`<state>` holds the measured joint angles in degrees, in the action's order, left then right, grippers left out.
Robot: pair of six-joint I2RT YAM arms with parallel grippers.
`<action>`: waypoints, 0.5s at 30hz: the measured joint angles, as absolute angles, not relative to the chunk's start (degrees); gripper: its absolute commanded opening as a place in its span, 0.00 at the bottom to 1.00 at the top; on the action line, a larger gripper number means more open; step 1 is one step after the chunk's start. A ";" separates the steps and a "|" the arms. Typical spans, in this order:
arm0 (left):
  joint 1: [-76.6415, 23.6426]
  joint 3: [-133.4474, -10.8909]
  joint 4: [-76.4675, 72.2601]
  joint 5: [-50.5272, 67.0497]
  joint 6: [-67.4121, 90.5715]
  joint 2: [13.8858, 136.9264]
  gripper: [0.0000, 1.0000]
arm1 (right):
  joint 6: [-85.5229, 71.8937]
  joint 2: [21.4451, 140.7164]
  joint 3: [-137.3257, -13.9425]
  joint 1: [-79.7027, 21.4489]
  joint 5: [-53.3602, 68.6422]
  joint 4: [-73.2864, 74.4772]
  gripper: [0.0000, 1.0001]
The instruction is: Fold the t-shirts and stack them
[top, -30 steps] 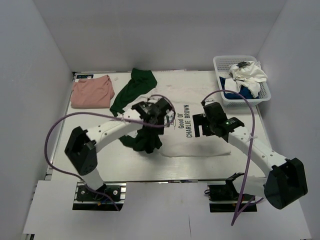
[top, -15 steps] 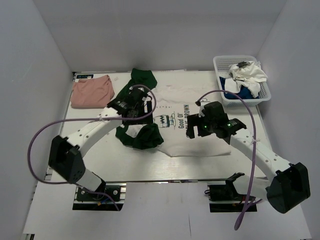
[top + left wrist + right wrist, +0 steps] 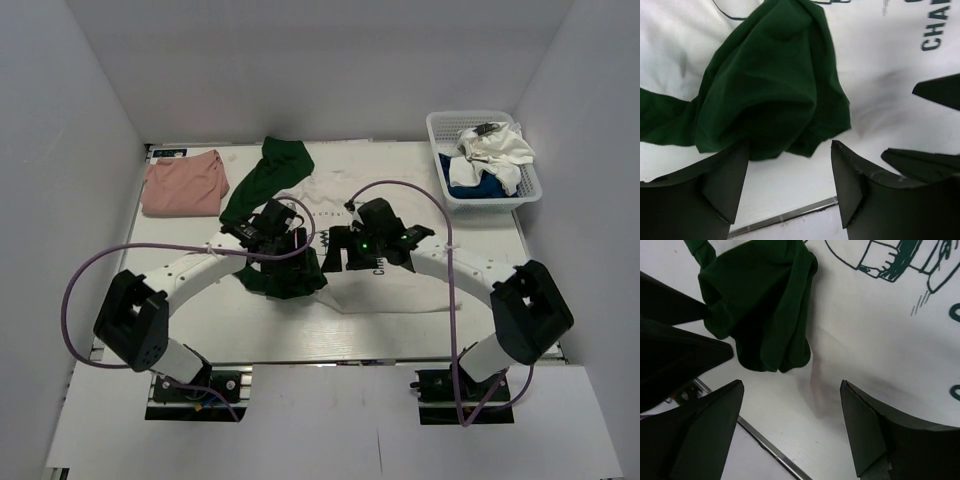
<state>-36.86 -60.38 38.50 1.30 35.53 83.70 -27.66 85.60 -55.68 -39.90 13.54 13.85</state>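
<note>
Two grippers hung low over the white tee with dark green sleeves (image 3: 400, 290), which lay spread flat on the table (image 3: 250, 345) with its "Charlie Brown" print facing up. The left gripper (image 3: 283, 243) sat above the tee's near-left part, its fingers (image 3: 725, 185) spread wide and nothing between them. Right under that gap lay the bunched green sleeve (image 3: 775, 85), heaped on the tee's white body, though whether the fingertips touched the cloth was hard to tell from the wrist view. The right gripper (image 3: 345, 248) hovered over the tee's middle, just beside the left one and partly covering the print. Its fingers (image 3: 865, 435) were apart too, and they held nothing. From the right wrist the same green bundle (image 3: 760, 305) showed beyond the fingertips, with bare white cloth and the cartoon's line work next to it. At the tee's far-left corner the other green sleeve (image 3: 265, 175) stretched out long and loose. Off to the far left of the tee, close beside it, the salmon-pink tee (image 3: 182, 183) lay in a flat block. Off past the tee's far-right corner stood the white lattice basket (image 3: 440, 125), with a crumpled plain white tee (image 3: 495, 148) piled on a royal blue tee (image 3: 482, 186) inside it.
</note>
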 measured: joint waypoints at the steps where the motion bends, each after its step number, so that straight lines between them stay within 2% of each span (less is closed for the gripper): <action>1: -36.86 -60.38 38.11 1.32 35.40 84.64 0.73 | -29.15 86.72 -56.07 -40.05 13.74 13.10 0.81; 2: -36.82 -60.38 37.80 1.30 35.35 85.45 0.71 | -30.33 87.57 -56.45 -40.23 13.85 12.56 0.77; 4: -36.73 -60.49 37.28 1.13 35.27 86.89 0.62 | -32.75 89.10 -56.97 -40.69 14.06 11.25 0.77; 7: -36.32 -60.51 36.97 0.60 35.07 88.53 0.51 | -35.27 91.33 -58.04 -41.74 14.46 9.98 0.71; 8: -36.27 -60.58 37.04 0.32 35.00 89.01 0.44 | -35.75 92.14 -58.57 -42.06 14.61 9.89 0.64; 10: -36.12 -60.82 37.28 -0.08 34.96 89.78 0.36 | -36.62 94.06 -59.83 -42.83 14.90 9.61 0.63; 11: -36.12 -60.88 37.28 -0.23 34.94 89.93 0.29 | -37.01 95.11 -60.49 -43.20 14.98 9.56 0.59; 12: -36.10 -60.88 37.39 -0.47 34.94 89.93 0.25 | -37.15 96.03 -61.10 -43.42 14.96 9.61 0.52; 13: -36.10 -60.93 37.45 -0.69 34.98 89.82 0.23 | -37.23 97.03 -61.80 -43.70 14.85 9.69 0.52; 15: -36.07 -60.93 37.52 -1.13 35.00 89.27 0.09 | -37.56 98.72 -63.05 -44.21 14.63 10.13 0.46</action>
